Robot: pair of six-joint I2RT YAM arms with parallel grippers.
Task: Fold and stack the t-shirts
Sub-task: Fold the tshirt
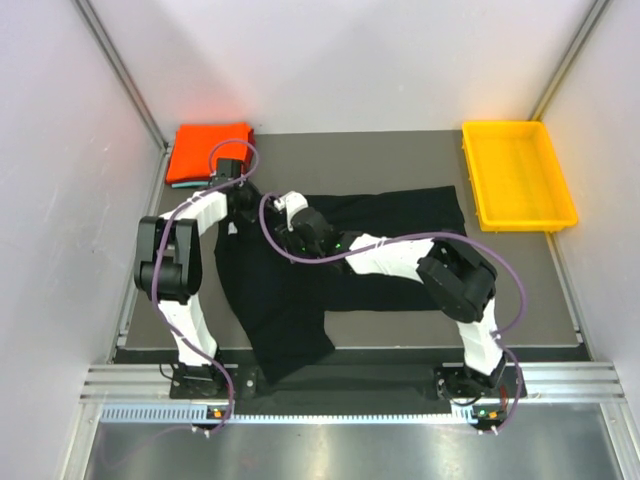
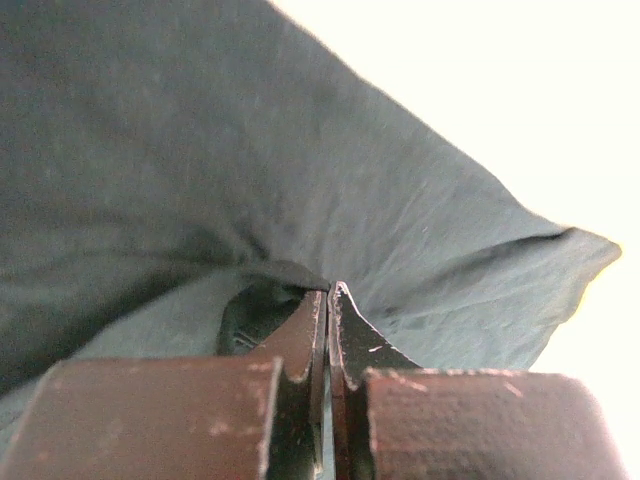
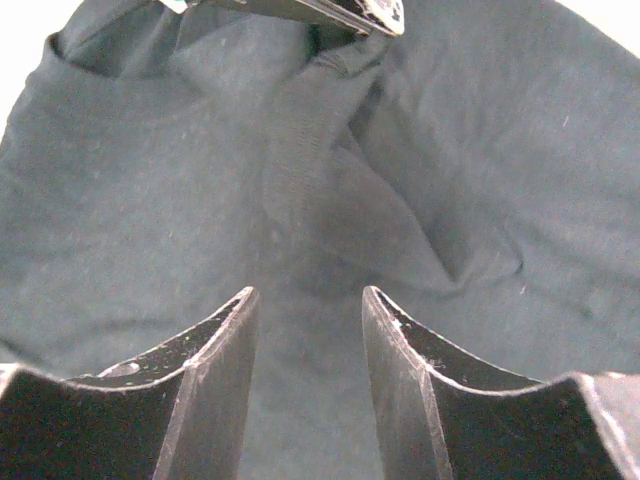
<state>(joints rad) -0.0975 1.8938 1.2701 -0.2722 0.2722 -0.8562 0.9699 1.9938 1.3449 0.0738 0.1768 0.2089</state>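
Folding: my left gripper [image 2: 327, 292] pinches the collar [image 3: 300, 125] of the plain black cloth t-shirt [image 1: 290, 310]; my spread right gripper [image 3: 308, 295] should grip just ahead.

A: Where could a gripper pass?
B: Along the far edge of the dark grey mat [image 1: 370, 150], between the folded orange-red cloth shirt [image 1: 212, 148] in the far-left corner and the yellow plastic tray [image 1: 518, 175] in the far-right corner. The mat's near-right corner is bare too.
A: And what stands in the way?
B: The spread black cloth t-shirt [image 1: 400, 212] covers the middle. The white-and-black left arm [image 1: 185, 225] and right arm [image 1: 400, 255] reach over its left half.
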